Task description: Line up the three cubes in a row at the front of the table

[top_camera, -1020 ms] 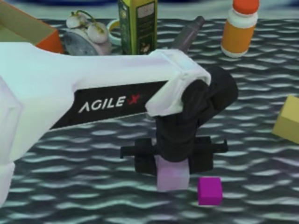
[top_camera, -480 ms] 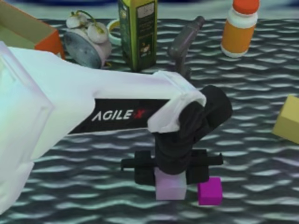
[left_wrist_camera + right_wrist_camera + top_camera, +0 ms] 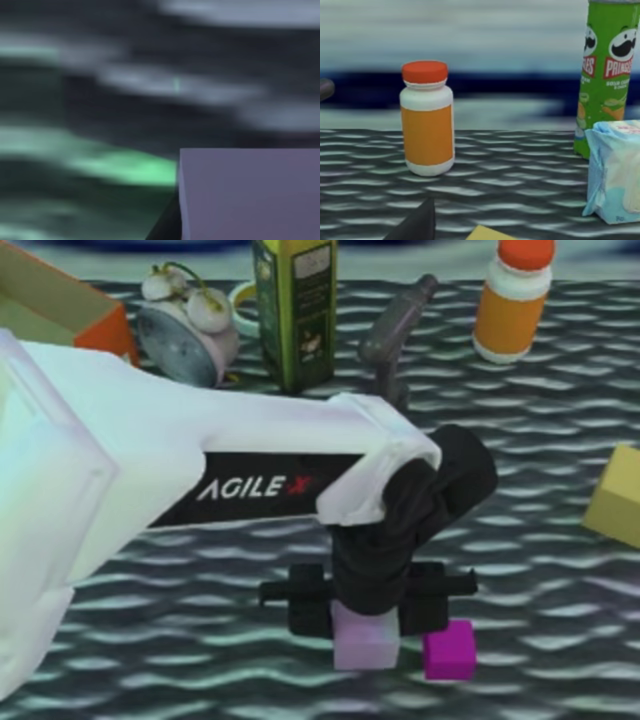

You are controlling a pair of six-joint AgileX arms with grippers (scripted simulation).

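Since half a second ago almost nothing has shifted: the left arm keeps its reach across the desk [image 3: 560, 570], and a second ago it stood a little higher and further back. Its tool [image 3: 367, 612] sits straight over the lilac cube [image 3: 364, 640] at the front of the desk, the black fingers [image 3: 424, 605] on either side of the block; they seem to be narrowed onto it, though the wrist hides the contact. Just right of it, close but perhaps not touching, lies the small magenta cube [image 3: 449, 650]. Well apart, at the right edge, is the mustard cube [image 3: 617, 495]. All three are plain matte blocks with flat faces and sharp corners; the cloth is dark with pale ripples. From the left wrist, a lilac face [image 3: 250, 195] fills one corner. No part of the right arm shows from above.
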